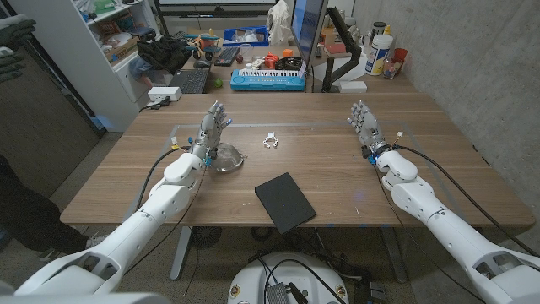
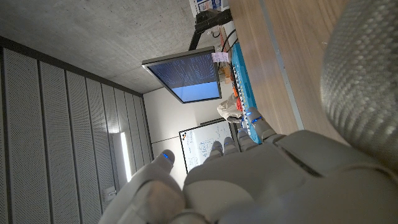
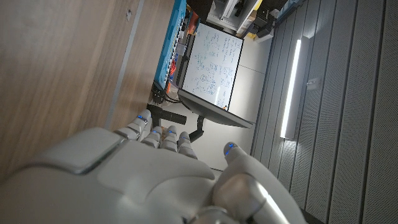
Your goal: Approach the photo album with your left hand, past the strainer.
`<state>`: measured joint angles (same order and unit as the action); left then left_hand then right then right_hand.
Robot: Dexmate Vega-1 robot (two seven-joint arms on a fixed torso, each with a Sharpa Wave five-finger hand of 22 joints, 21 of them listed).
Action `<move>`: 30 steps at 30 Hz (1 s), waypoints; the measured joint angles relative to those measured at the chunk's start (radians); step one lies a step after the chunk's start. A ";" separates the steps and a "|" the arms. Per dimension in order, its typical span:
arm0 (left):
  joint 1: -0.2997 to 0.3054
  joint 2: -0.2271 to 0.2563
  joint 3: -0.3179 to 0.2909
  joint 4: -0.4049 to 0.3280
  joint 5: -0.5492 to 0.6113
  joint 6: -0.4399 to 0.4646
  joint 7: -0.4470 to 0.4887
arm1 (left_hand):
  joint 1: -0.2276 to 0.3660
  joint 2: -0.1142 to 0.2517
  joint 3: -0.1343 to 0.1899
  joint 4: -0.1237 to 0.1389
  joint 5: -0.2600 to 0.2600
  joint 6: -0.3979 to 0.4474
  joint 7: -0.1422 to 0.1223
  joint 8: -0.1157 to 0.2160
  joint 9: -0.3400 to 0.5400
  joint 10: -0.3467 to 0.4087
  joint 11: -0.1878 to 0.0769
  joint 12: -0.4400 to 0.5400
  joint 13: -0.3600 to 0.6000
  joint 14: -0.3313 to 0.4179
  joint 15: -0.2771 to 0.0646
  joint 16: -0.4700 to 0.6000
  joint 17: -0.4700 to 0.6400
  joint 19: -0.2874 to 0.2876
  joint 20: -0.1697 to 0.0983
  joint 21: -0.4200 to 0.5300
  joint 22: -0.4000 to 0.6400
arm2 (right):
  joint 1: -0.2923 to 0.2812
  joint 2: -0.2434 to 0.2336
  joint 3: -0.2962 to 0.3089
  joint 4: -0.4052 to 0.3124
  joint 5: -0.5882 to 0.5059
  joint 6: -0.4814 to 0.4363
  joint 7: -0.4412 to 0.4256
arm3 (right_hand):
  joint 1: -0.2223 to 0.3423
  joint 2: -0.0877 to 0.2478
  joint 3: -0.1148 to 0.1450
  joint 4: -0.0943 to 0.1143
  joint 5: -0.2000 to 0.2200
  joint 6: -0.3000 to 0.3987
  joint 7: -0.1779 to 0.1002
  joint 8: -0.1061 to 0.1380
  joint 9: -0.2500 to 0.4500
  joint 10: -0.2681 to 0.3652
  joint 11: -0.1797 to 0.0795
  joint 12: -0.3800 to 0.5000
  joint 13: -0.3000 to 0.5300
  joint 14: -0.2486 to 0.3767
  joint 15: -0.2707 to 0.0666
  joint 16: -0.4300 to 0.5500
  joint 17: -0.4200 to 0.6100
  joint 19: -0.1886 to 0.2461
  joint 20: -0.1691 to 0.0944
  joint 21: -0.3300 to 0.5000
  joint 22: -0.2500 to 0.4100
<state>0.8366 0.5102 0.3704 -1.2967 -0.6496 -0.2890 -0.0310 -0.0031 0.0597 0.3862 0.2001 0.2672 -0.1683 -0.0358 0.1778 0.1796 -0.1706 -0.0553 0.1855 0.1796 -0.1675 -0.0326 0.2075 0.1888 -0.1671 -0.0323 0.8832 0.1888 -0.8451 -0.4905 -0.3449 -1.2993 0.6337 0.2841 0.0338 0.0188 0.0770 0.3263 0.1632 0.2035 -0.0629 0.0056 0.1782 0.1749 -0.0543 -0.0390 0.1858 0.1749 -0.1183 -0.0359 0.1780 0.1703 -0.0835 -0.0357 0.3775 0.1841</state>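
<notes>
The photo album (image 1: 284,202) is a flat black book lying near the table's front edge, a little right of the middle. A metal strainer (image 1: 226,158) sits on the table left of it, and its mesh (image 2: 360,68) looms close in the left wrist view. My left hand (image 1: 212,128) stands open just behind the strainer, fingers apart and pointing forward, holding nothing. From the wrist I see the palm of my left hand (image 2: 249,180). My right hand (image 1: 364,122) is open at the right side, far from the album; its palm (image 3: 149,180) shows from the wrist.
A small white object (image 1: 270,140) lies behind the album near the table's middle. A blue toy keyboard (image 1: 268,79), a monitor (image 1: 308,25) and a laptop (image 1: 189,80) stand beyond the far edge. A person's leg (image 1: 21,211) is at the left edge.
</notes>
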 measured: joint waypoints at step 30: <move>-0.003 0.011 0.005 -0.013 0.034 0.000 0.018 | 0.000 0.000 0.000 0.000 0.000 0.000 0.000 0.004 0.000 0.000 0.000 0.000 0.000 0.000 0.000 0.004 0.000 0.000 0.000 0.005 0.004 | -0.037 0.117 0.155 -0.004 -0.127 -0.060 0.082 | 0.000 0.000 0.000 0.000 0.000 0.000 0.000 0.000 0.000 0.000 0.000 0.000 0.000 0.000 0.000 0.000 0.000 0.000 0.000 0.000 0.000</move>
<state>0.8337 0.5214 0.3757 -1.3095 -0.6151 -0.2889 -0.0130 -0.0031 0.0596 0.3861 0.2000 0.2671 -0.1682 -0.0357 0.1816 0.1793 -0.1705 -0.0552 0.1855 0.1794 -0.1674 -0.0325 0.2114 0.1885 -0.1669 -0.0322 0.8879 0.1924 -0.8825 -0.3733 -0.1903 -1.3034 0.5066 0.2243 0.1155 0.0189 0.0768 0.3260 0.1629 0.2035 -0.0628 0.0055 0.1781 0.1746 -0.0541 -0.0389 0.1858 0.1747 -0.1181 -0.0359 0.1780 0.1701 -0.0834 -0.0356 0.3774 0.1839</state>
